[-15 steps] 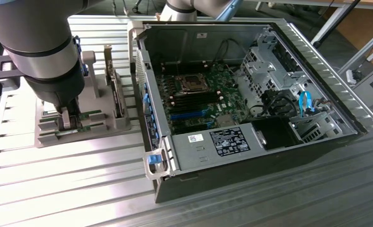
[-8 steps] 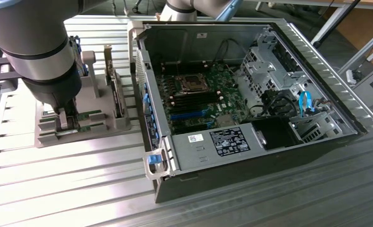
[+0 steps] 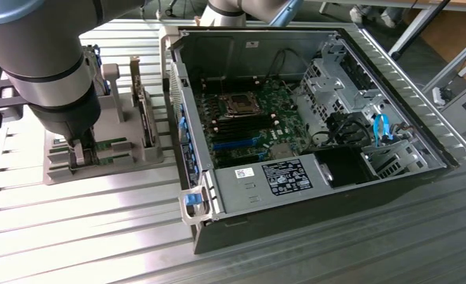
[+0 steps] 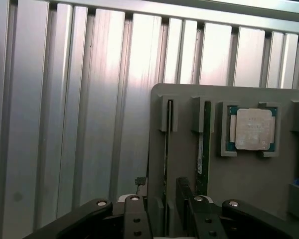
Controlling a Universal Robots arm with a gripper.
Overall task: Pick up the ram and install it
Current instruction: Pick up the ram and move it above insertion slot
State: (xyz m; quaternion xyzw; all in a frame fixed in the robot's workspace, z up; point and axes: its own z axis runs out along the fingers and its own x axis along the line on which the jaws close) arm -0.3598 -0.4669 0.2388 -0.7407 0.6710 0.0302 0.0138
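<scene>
Hovering low: gripper (image 4: 162,196) over grey holder (image 4: 249,174), exterior view's left | jaws partly open, nothing held | ram (image 4: 166,144) on edge in holder slot, between fingers | 2nd stick (image 4: 205,144) just beside

Robotics lab or workshop. Ribbed aluminium bench (image 3: 75,236) across the lower frame. Open PC case (image 3: 225,59) centre, robot arm (image 3: 44,71) upper left.

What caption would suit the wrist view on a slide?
Open hand straddling one ram stick in its grey holder, beside its twin and a silver processor chip.
</scene>
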